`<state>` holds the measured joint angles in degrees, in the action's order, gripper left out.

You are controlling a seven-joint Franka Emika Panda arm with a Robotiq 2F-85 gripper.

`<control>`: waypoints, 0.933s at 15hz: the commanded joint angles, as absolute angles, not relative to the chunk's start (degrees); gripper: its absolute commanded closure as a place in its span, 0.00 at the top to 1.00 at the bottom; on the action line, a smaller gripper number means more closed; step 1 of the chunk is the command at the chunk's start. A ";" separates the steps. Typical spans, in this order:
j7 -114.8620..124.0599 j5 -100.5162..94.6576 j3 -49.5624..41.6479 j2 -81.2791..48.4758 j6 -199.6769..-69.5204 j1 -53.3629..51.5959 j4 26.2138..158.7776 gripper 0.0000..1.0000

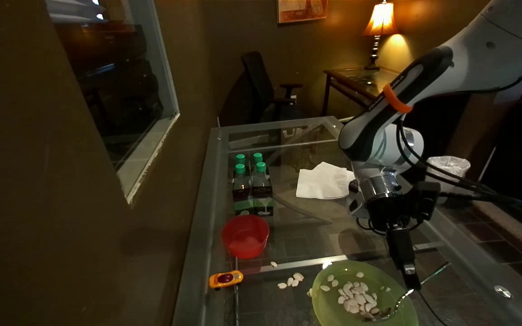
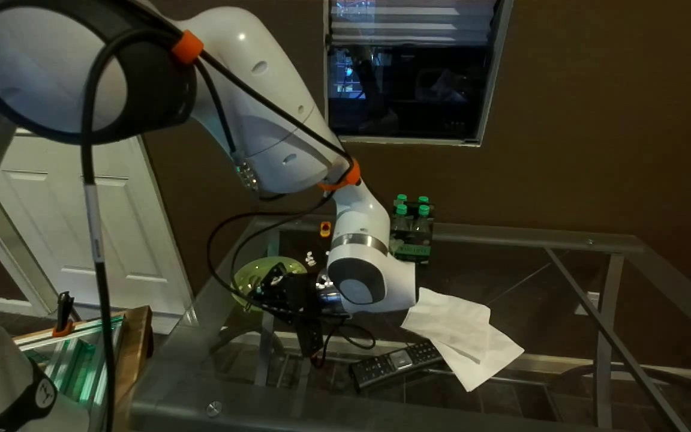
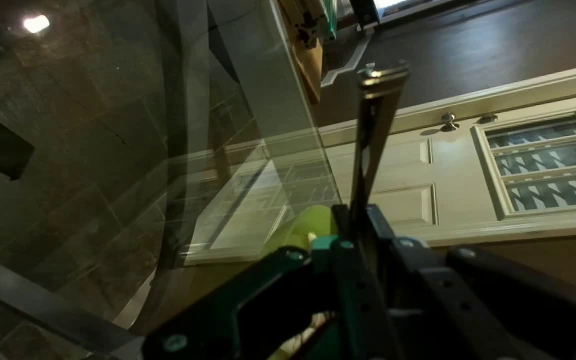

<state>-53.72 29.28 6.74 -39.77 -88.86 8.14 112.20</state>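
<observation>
Green and shallow, a plate [image 1: 326, 310] is lying on a glass tabletop [image 1: 297, 240] and holding a cluster of pale, flattish pieces [image 1: 355, 301]. In both exterior views, the white robot arm [image 2: 267, 132] is sloping down toward the plate and bending sharply at its wrist, so that the black tool [image 1: 413, 284] is hanging at a slant near the plate's rim. The tool is pinching a thin, silvery utensil [image 3: 374, 140] by the handle, its fingers [image 3: 379, 222] pressing in from either side in the wrist view. The utensil is tilting too: its lower end is sitting inside the plate, at the edge of the cluster, while its upper end is sticking up beyond the plate's rim. A few loose pieces [image 1: 298, 276] are lying just beside the plate, between it and a yellow toy car [image 1: 226, 279]. A red bowl [image 1: 244, 249] is standing near the plate, and four green-capped bottles [image 1: 253, 192] are standing farther from the plate than the bowl. White paper napkins [image 1: 323, 182] are lying well apart from the plate, with a black remote control [image 2: 381, 368] resting just beside them.
</observation>
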 commanded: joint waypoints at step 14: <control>-57.41 31.15 6.58 -42.16 -93.88 9.48 110.34 0.02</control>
<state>-54.87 30.28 6.71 -40.34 -90.42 9.42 111.48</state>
